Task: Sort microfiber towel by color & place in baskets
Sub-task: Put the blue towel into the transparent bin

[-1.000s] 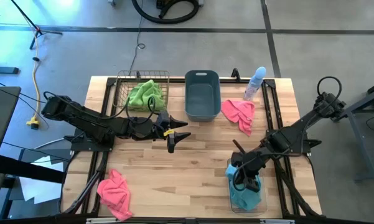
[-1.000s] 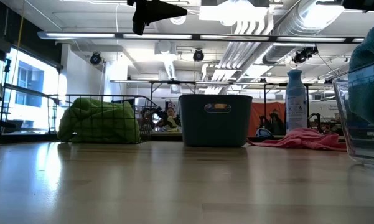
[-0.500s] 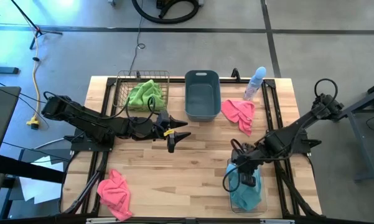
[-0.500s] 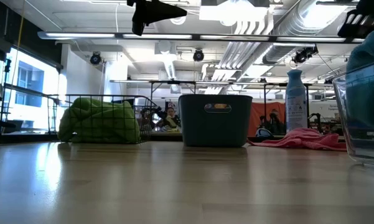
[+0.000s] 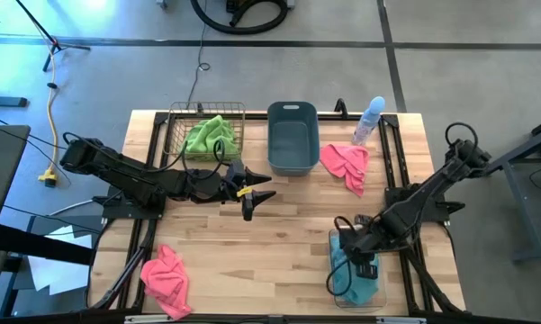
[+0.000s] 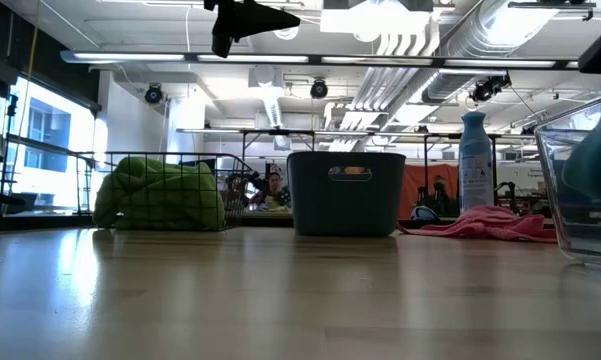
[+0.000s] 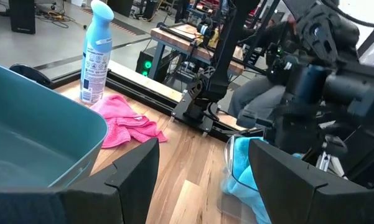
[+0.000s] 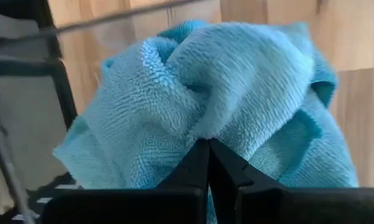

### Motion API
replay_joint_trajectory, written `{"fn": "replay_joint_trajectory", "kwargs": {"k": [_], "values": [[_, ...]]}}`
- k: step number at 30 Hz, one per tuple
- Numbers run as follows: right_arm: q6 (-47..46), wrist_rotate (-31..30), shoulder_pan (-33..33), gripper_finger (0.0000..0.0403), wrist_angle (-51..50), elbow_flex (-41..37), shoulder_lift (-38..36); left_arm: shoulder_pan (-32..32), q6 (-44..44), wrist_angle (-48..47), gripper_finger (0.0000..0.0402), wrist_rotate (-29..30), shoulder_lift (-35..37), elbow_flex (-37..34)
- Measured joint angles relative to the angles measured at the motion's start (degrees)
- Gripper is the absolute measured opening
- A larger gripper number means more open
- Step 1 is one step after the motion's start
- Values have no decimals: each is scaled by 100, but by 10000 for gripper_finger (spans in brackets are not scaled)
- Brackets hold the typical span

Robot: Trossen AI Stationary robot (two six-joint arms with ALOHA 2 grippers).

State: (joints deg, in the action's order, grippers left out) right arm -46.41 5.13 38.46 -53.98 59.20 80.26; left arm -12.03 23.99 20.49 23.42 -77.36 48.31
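Observation:
A light blue towel point(image 8: 224, 81) lies bunched in the clear bin point(image 5: 378, 290) at the near right. My right gripper point(image 5: 360, 263) points steeply down into the bin, shut on the towel. My left gripper point(image 7: 202, 180) hovers open and empty above the table's middle point(image 5: 256, 193). A lime green towel point(image 5: 211, 135) fills the wire basket point(image 5: 175, 144). The grey-blue tub point(image 5: 293, 135) stands at the far middle. One pink towel point(image 5: 345, 165) lies flat to the right of the tub, another point(image 5: 166, 277) at the near left. My right gripper pinches a puckered fold on top of the light blue towel point(image 8: 205, 127) between its two fingertips point(image 8: 196, 163). It comes from above, slanting steeply down. Creases run out from the pinch. The rest of the towel rests bunched inside the clear bin.
A pale blue spray bottle point(image 5: 369, 120) stands at the far right, behind the pink towel. Black rails point(image 5: 394, 157) run along the table's left and right sides. Bare wood lies across the near middle point(image 5: 252, 252).
My right gripper has sunk toward the clear bin and tipped to point more steeply down. The light blue towel has gone down with it, further into the bin.

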Motion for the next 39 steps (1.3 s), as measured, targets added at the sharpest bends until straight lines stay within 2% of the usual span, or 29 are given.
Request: {"fn": "replay_joint_trajectory", "kwargs": {"k": [9,22,27,32,39], "values": [[65,68,32,0,26,-2,611,0,-7,-6,234,-2,0,0],[663,242,32,0,255,-2,1477,-1,-9,-11,234,-2,0,0],[633,117,32,0,311,26,1776,0,-11,-11,234,-4,0,0],[430,-61,28,0,381,20,1759,1,-20,-11,234,-4,0,0],[230,326,6,0,389,-20,1221,1,-22,-9,234,-7,0,0]]}}
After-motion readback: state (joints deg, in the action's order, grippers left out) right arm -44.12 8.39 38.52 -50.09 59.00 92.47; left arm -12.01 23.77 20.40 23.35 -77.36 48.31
